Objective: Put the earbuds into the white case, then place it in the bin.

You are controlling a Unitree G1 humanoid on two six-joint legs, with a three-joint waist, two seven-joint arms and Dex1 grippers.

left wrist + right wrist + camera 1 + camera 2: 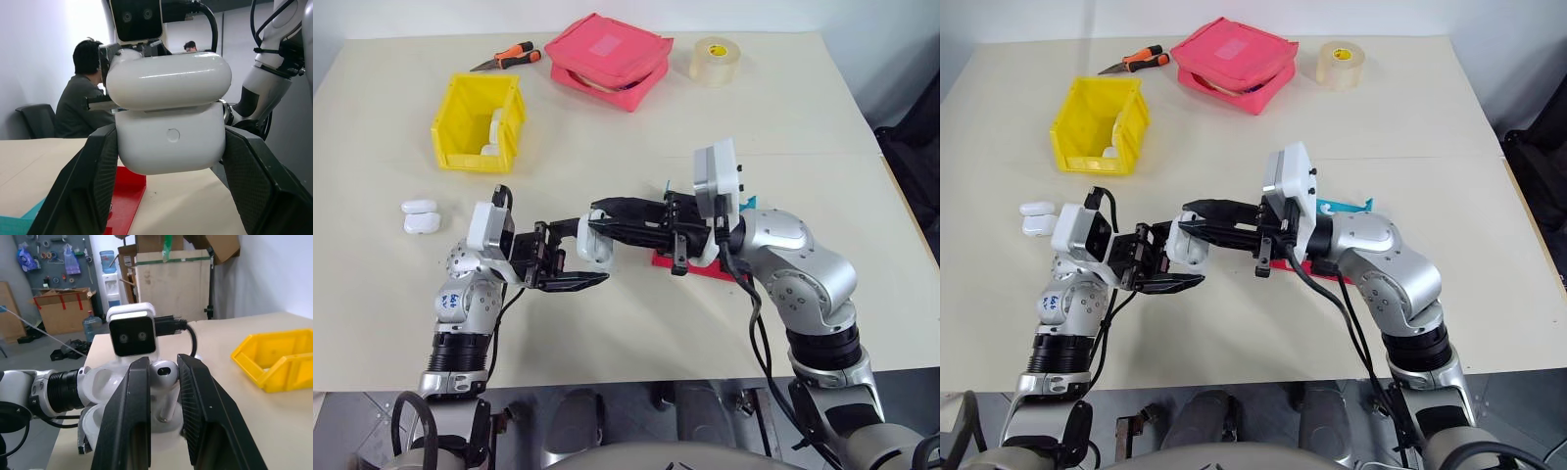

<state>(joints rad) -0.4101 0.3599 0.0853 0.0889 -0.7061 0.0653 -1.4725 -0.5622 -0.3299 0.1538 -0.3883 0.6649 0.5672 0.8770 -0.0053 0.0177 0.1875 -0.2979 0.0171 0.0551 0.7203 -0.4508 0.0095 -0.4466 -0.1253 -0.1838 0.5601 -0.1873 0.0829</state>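
Holding the white case (168,139) clamped in my left claw (570,266) above the tabletop (636,333), lid raised, I risk squeezing it askew. My right claw (164,382) is closed on an earbud (164,377) just over the case; a tilted stem could snag the rim and drop. The bin (475,122) sits well apart, far left.

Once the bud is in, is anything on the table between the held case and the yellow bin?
Nothing visible: bare table lies between the white case in the left gripper and the bin. One spare case sits off to the side.
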